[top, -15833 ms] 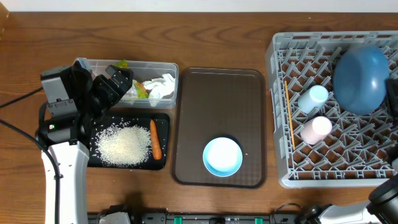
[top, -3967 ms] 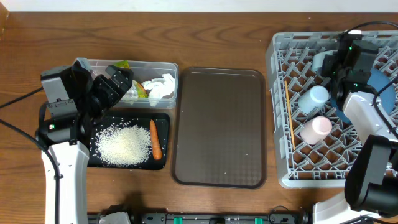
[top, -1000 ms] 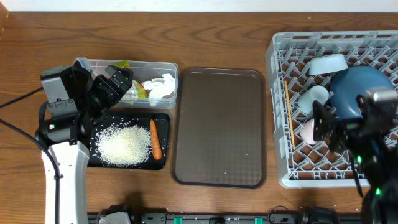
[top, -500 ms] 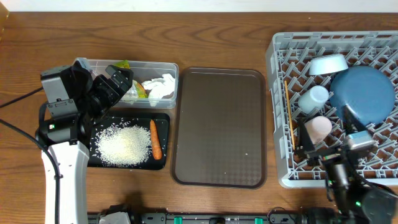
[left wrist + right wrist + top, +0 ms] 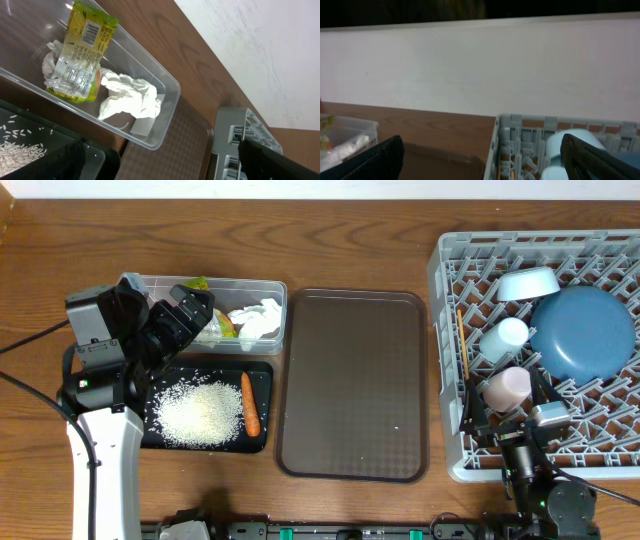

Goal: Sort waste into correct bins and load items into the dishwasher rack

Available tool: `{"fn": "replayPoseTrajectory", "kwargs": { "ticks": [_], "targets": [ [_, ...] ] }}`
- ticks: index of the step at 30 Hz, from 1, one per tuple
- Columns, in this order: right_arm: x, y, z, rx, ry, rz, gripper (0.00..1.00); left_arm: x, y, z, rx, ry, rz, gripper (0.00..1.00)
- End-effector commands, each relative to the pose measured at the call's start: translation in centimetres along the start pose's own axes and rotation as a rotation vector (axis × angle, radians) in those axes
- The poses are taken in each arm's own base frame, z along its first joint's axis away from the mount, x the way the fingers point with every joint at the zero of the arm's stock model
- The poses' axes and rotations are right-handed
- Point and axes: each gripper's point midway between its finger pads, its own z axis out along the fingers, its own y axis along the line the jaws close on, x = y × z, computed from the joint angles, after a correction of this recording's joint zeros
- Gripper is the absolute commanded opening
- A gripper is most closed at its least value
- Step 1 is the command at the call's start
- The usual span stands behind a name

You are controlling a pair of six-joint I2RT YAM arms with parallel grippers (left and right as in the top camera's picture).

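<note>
In the clear tub [image 5: 278,288] lie the yellow-green wrapper [image 5: 82,47] and white tissue [image 5: 130,97]. Rice [image 5: 198,412] and a carrot [image 5: 249,402] lie in the black tray [image 5: 263,375]. The grey rack [image 5: 440,280] holds the dark blue plate [image 5: 585,332], bowl [image 5: 527,283], light blue cup [image 5: 503,337], pink cup [image 5: 508,387] and chopsticks [image 5: 463,360]. My left gripper [image 5: 180,320] hangs open over the tub's near edge. At the rack's front edge my right gripper [image 5: 507,410] is open, nothing between its fingers [image 5: 600,160].
A brown serving tray [image 5: 352,385] lies between the bins and the rack, with nothing on it. The left arm's white link [image 5: 100,460] stands at the table's front left. A pale wall [image 5: 480,70] runs behind the table.
My right arm has drawn back over the rack toward its front edge. The left arm has stayed put, and the bowl has gone from the brown tray into the rack.
</note>
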Motion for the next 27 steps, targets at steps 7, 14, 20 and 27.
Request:
{"fn": "replayPoseTrajectory", "kwargs": {
  "ticks": [7, 14, 20, 27],
  "targets": [
    [3.2, -0.3, 0.1, 0.013, 0.048, -0.041, 0.99, -0.4, 0.0, -0.1, -0.007, -0.014, 0.022, 1.00],
    [6.1, -0.5, -0.1, 0.010, 0.139, -0.131, 0.99, -0.4, 0.0, -0.1, -0.007, -0.014, 0.022, 1.00],
    [7.8, -0.5, -0.3, 0.007, 0.206, -0.114, 0.99, -0.4, 0.1, -0.1, -0.008, -0.014, 0.022, 1.00],
    [7.8, -0.6, -0.3, 0.009, 0.206, -0.112, 0.99, -0.4, 0.1, -0.1, -0.008, -0.014, 0.022, 1.00]
  ]
}}
